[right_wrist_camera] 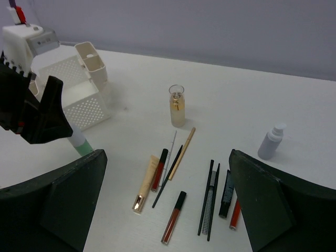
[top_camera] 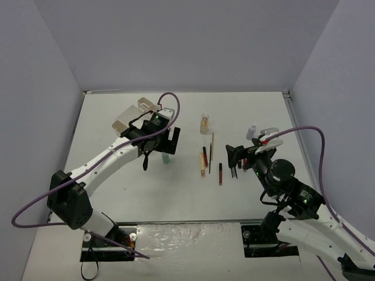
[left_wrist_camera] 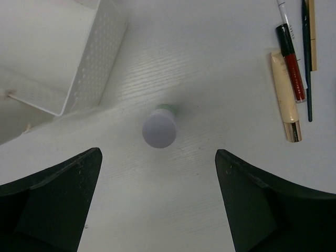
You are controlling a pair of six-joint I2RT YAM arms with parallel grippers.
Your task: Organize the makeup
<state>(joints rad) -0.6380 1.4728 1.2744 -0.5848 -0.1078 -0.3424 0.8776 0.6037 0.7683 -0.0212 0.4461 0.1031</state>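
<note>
— So, where does the pale green bottle stand?
— Upright on the surface, just beside the white box, directly under the left pincer, which gapes wide and holds nothing.
— How will it handle?
— Light, stiff and smooth, I'd judge, so slippery and easily toppled. Take it across the body, below the cap. The right pincer, well apart from the box, is spread and empty too.

Three small bottles stand on the tabletop: one gold bottle, one grey-lilac bottle, one pale green bottle. About ten slim items lie there: three red sticks, two tan sticks, one pale stick, and roughly four black sticks, packed too closely for a sure count. One white perforated box.
</note>
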